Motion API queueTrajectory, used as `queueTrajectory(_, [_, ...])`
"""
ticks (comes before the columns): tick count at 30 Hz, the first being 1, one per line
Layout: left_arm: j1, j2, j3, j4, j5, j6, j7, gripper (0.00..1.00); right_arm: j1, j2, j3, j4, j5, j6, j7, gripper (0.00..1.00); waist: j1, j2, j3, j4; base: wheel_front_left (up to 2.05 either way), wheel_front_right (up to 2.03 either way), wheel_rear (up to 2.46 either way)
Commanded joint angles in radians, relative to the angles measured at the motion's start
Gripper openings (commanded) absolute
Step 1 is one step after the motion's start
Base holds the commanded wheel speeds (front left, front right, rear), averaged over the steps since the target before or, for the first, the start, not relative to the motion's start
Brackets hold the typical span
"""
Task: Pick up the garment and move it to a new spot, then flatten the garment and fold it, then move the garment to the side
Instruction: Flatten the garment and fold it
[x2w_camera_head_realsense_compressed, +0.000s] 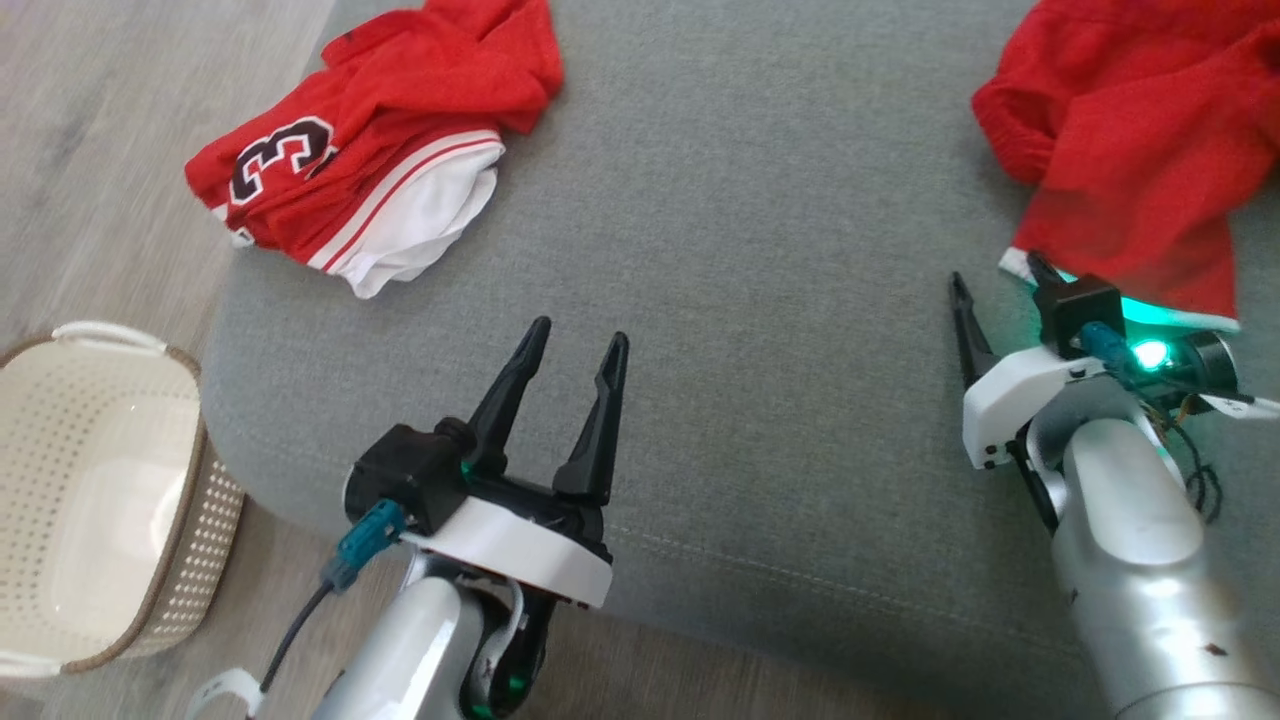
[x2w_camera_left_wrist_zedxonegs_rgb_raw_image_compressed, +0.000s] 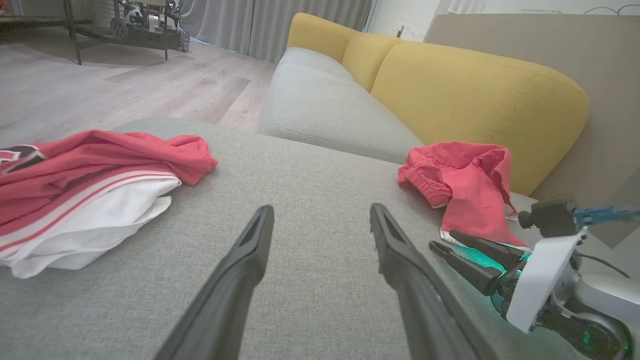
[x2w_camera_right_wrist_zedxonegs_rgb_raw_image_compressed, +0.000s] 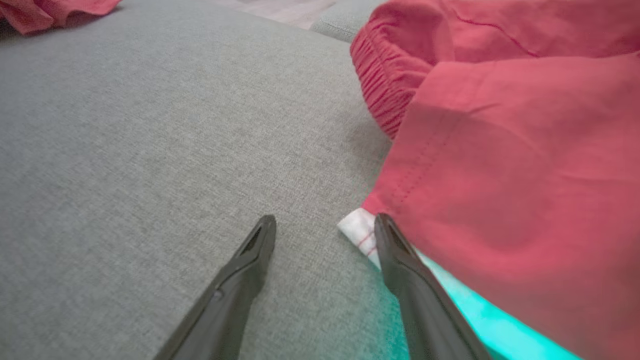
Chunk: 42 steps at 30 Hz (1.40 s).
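Note:
A crumpled red garment (x2w_camera_head_realsense_compressed: 1130, 130) with an elastic waistband and a white hem lies at the far right of the grey cushion (x2w_camera_head_realsense_compressed: 750, 250); it also shows as red cloth (x2w_camera_left_wrist_zedxonegs_rgb_raw_image_compressed: 470, 185) (x2w_camera_right_wrist_zedxonegs_rgb_raw_image_compressed: 500, 150). My right gripper (x2w_camera_head_realsense_compressed: 995, 270) (x2w_camera_right_wrist_zedxonegs_rgb_raw_image_compressed: 325, 219) (x2w_camera_left_wrist_zedxonegs_rgb_raw_image_compressed: 442, 239) stands open low over the cushion, one finger at the white hem corner, the other on bare fabric. The hem corner sits between its fingers. My left gripper (x2w_camera_head_realsense_compressed: 580, 332) (x2w_camera_left_wrist_zedxonegs_rgb_raw_image_compressed: 321, 209) hangs open and empty over the cushion's front middle.
A red-and-white jersey (x2w_camera_head_realsense_compressed: 380, 130) (x2w_camera_left_wrist_zedxonegs_rgb_raw_image_compressed: 85, 190) marked with a 3 lies bunched at the cushion's far left. A cream perforated basket (x2w_camera_head_realsense_compressed: 100, 500) stands on the wooden floor at the left. Yellow backrests (x2w_camera_left_wrist_zedxonegs_rgb_raw_image_compressed: 475, 85) rise behind the seat.

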<state>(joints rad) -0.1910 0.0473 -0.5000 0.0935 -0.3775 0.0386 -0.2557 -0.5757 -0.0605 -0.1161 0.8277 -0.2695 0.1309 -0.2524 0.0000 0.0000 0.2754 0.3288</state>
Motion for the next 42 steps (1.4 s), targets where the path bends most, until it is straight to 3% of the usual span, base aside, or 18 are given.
queueTrajectory(1, [-0.035, 0.003, 0.023, -0.041, -0.008, 0.005, -0.006, 1.00, -0.039, 0.007, 0.002, -0.007, -0.014, 0.000, -0.009, 1.00, 0.0000, 0.0000, 0.008, 0.009, 0.00, 0.00, 0.00])
queueTrajectory(13, [-0.039, 0.003, 0.024, -0.048, -0.008, 0.011, -0.006, 1.00, -0.071, 0.005, -0.099, 0.073, -0.068, 0.000, -0.009, 1.00, 0.0000, 0.0000, 0.020, 0.013, 0.00, 0.00, 0.00])
queueTrajectory(14, [-0.039, 0.003, 0.023, -0.048, -0.008, 0.011, -0.006, 1.00, -0.072, 0.005, -0.108, 0.083, -0.071, 0.000, -0.009, 0.78, 0.0000, 0.0000, 0.019, 0.011, 0.00, 0.00, 0.00])
queueTrajectory(15, [-0.040, 0.003, 0.022, -0.047, -0.007, 0.011, -0.006, 1.00, -0.074, 0.006, -0.116, 0.093, -0.074, 0.000, -0.009, 0.19, 0.0000, 0.0000, 0.018, 0.009, 0.00, 0.00, 0.00])
queueTrajectory(16, [-0.041, 0.003, 0.022, -0.046, -0.007, 0.011, -0.006, 1.00, -0.076, 0.006, -0.122, 0.102, -0.078, 0.000, -0.009, 0.00, 0.0000, 0.0000, 0.016, 0.007, 0.00, 0.00, 0.00])
queueTrajectory(23, [-0.035, 0.003, 0.029, -0.037, 0.001, 0.006, -0.006, 1.00, -0.085, 0.009, -0.112, 0.101, -0.067, 0.000, -0.009, 0.00, 0.0000, 0.0000, -0.010, -0.019, 0.00, 0.00, 0.00])
queueTrajectory(32, [-0.020, 0.003, 0.052, -0.026, 0.015, -0.001, -0.006, 1.00, -0.032, 0.010, 0.056, -0.025, 0.098, 0.000, -0.009, 0.00, 0.0000, 0.0000, -0.074, -0.075, 0.00, 0.00, 0.00])
queueTrajectory(42, [0.016, 0.003, 0.092, -0.019, 0.031, -0.012, -0.006, 1.00, 0.038, 0.010, 0.309, -0.286, 0.348, 0.000, -0.009, 0.00, 0.0000, 0.0000, -0.142, -0.146, 0.00, 0.00, 0.00])
